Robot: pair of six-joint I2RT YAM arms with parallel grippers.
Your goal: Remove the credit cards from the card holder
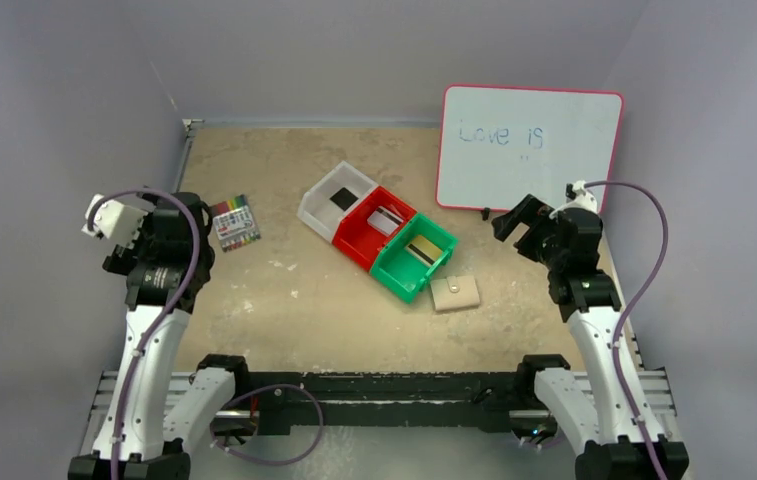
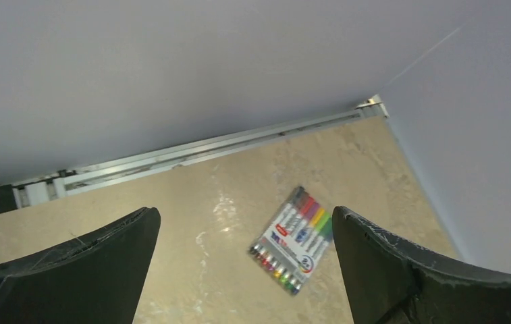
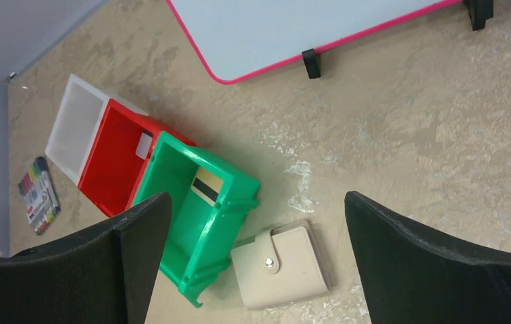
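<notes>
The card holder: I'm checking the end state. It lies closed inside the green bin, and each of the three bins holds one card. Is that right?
Not inside. The card holder lies closed on the table beside the green bin, as the right wrist view shows. The rest holds in the top external view: the white bin, red bin and green bin each hold one of the credit cards.

Beige card holder [image 1: 455, 293], folded shut, small snap tab across the front; lies flat on the worktop [image 1: 294, 300] right of centre, just beside the lower right corner of the green bin [image 1: 394, 272]. Black card [image 1: 343, 198] flat in the white bin [image 1: 316, 205]; silver-grey card [image 1: 386, 219] in the red bin [image 1: 354, 240]; gold card [image 1: 422, 250], dark-striped, in the green bin.
</notes>
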